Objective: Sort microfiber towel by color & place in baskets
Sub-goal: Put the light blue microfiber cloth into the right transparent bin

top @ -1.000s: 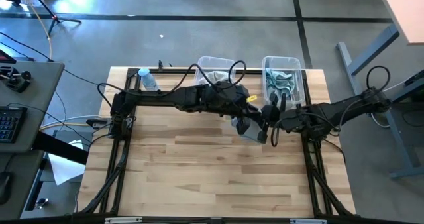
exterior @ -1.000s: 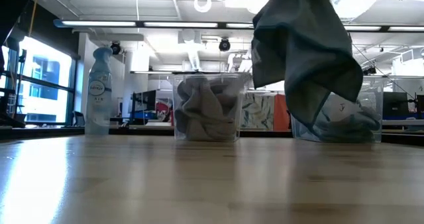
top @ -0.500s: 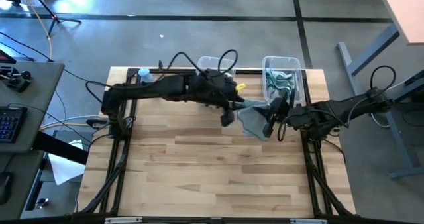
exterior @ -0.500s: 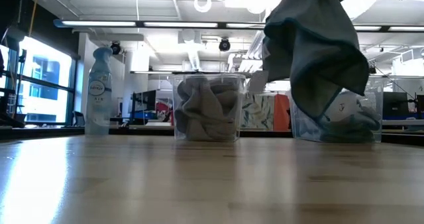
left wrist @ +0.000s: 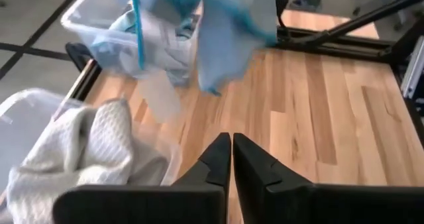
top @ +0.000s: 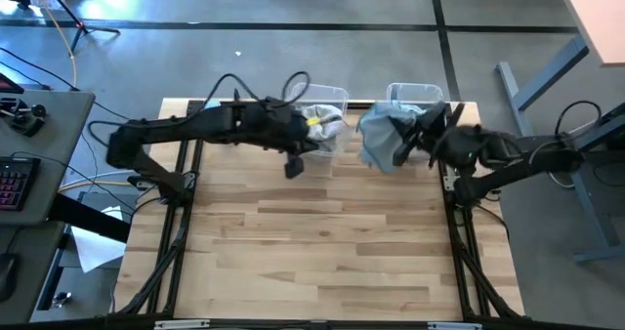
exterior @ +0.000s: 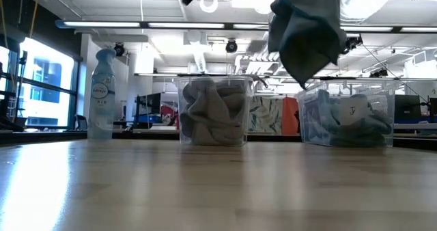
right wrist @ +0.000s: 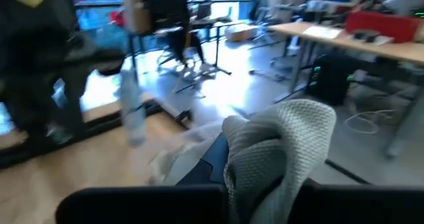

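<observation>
Since the earlier pictures, the blue-teal towel (top: 379,140) has gone up and toward the far edge of the tabletop (top: 322,252). It now hangs in the air at the near rim of the right basket (exterior: 348,113). The right gripper (top: 422,135) carries it, and its fingers are clamped on the cloth, which shows in the lower middle of the right wrist view. The left gripper (left wrist: 231,159) has let the towel go and has moved back. It now hovers in front of the left basket (top: 322,101), with its fingers pressed together and nothing between them.

In the low view the lower corner of the hanging towel is just above the rim of the right basket, not yet inside it. This basket already holds other blue-teal cloths (exterior: 351,125). The left basket holds the pale grey cloths (exterior: 212,115). The spray bottle (exterior: 101,94) stands apart at the far left corner.

I judge that the handover is finished and that only the right arm has the work now. The towel is the correct colour for the right basket, so the next step is probably to bring it over the opening and release it.
</observation>
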